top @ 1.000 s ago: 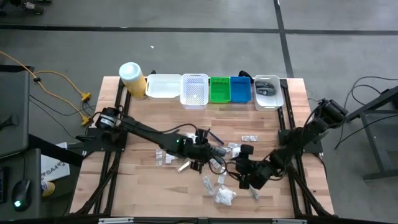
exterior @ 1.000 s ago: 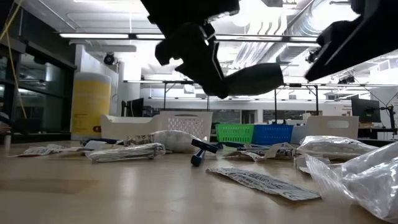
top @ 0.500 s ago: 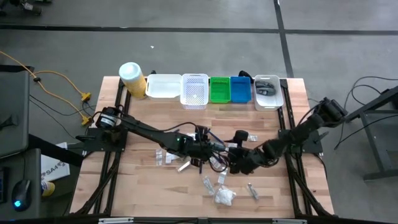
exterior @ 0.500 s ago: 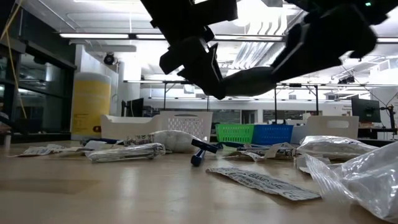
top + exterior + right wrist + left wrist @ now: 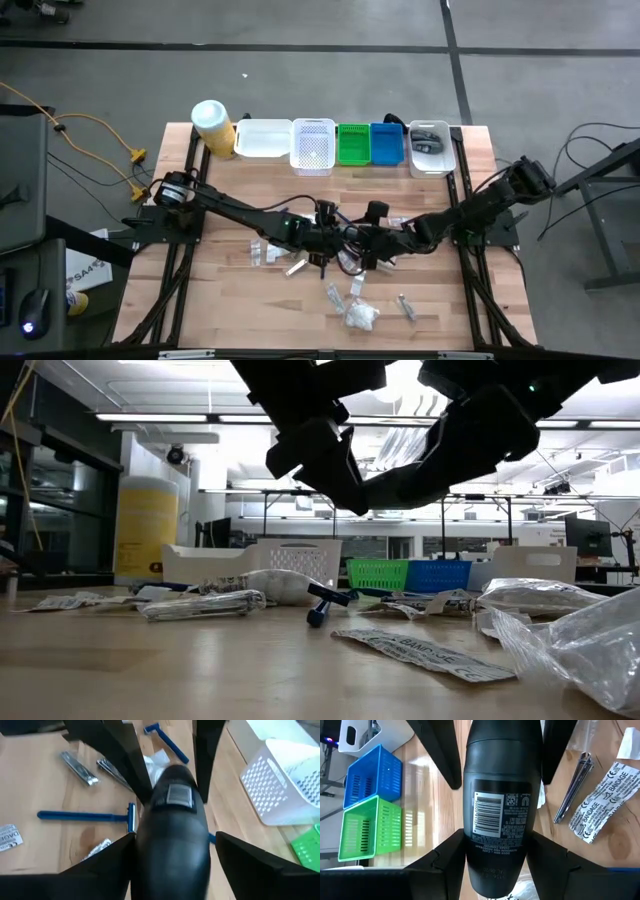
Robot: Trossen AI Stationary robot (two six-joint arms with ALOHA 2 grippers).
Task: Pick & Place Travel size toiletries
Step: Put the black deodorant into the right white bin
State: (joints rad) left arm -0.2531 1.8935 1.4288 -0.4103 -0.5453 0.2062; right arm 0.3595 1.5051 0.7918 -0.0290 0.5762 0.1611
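A black bottle with a barcode label (image 5: 500, 805) hangs over the middle of the table (image 5: 355, 243), held by my left gripper (image 5: 497, 851). My right gripper (image 5: 175, 862) is open at the bottle's other end (image 5: 172, 830), one finger on each side; I cannot tell whether they touch it. Travel size toiletries lie scattered on the wood: blue razors (image 5: 85, 815), nail clippers (image 5: 572, 787), bandage sachets (image 5: 602, 795) and clear packets (image 5: 360, 315). My left gripper pinches the bottle's lower body (image 5: 470, 870) between its two fingers, one on each side below the label. The bottle lies along the fingers and juts out beyond them toward my right gripper. It is lifted clear of the table, roughly level in the low view.
Along the far edge stand a yellow canister (image 5: 213, 126), a white tub (image 5: 262, 140), a white mesh basket (image 5: 312, 145), a green basket (image 5: 353, 144), a blue basket (image 5: 386, 143) and a white tub (image 5: 431, 146). A crinkled clear bag (image 5: 580, 640) lies near the front.
My right gripper has swung from the near right part of the table toward the far left, up to the bottle, and now flanks its free end. My left gripper has kept the bottle in place.
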